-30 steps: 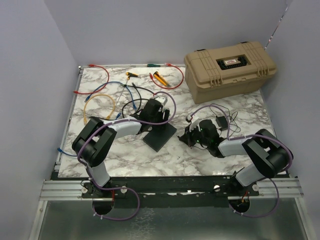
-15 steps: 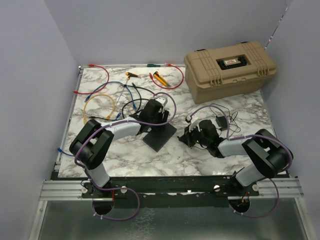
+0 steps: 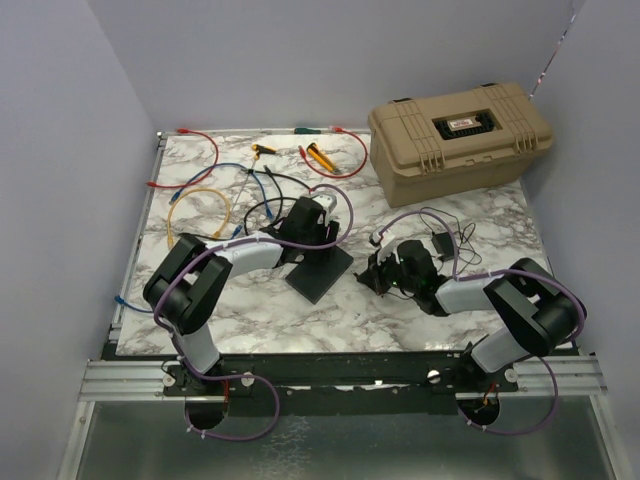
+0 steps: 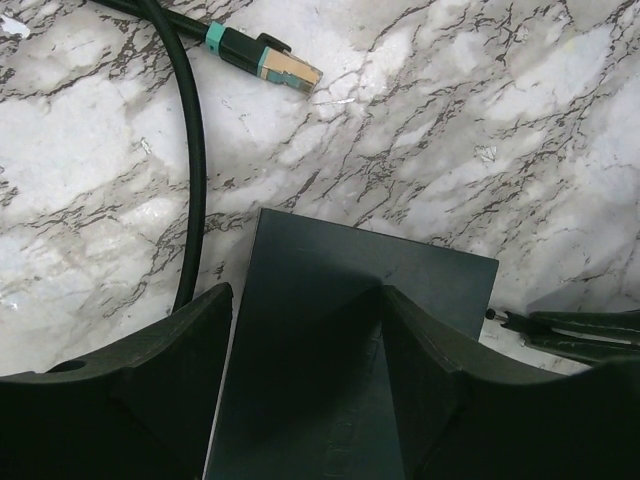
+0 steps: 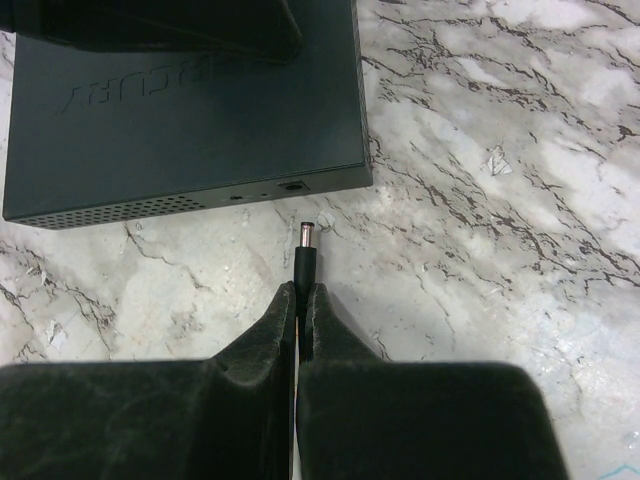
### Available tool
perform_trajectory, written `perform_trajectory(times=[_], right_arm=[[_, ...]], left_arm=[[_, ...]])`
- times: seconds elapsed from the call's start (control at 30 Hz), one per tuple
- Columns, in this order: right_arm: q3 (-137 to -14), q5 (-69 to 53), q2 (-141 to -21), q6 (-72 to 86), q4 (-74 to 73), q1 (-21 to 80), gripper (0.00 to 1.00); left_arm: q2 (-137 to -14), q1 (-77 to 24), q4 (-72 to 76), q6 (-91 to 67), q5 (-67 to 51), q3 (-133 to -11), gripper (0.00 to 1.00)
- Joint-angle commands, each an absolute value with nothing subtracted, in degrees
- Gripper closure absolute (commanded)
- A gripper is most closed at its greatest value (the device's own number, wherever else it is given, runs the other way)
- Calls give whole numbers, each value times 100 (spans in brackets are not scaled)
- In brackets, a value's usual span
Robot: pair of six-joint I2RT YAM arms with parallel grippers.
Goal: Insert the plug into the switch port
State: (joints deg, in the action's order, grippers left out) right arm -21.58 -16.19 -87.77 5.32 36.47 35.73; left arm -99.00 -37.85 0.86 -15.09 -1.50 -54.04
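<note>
The right hand [image 5: 300,296] is pinched shut on the rear of a small black barrel plug [image 5: 305,252], which juts straight ahead of its fingertips. Just beyond the plug's metal tip, and apart from it, the flat matte dark-grey switch box [image 5: 180,110] lies on the white marble table [image 5: 500,250]. Its round port [image 5: 293,185] faces the right hand. The left hand [image 4: 305,295] stands spread wide over the box's top. Whether it touches the box cannot be told.
</note>
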Motion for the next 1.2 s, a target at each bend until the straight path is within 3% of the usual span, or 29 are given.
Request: perform_trajectory(times=[0.0, 1.17], right_arm=[[-2262, -1544, -8802, 356, 3892, 3629, 99], [-2440, -1544, -8820, 426, 3414, 3756, 99]], left_arm=[[-10276, -3745, -149, -1365, -418, -5397, 38], [-10459, -3676, -290, -1281, -280, -5379, 38]])
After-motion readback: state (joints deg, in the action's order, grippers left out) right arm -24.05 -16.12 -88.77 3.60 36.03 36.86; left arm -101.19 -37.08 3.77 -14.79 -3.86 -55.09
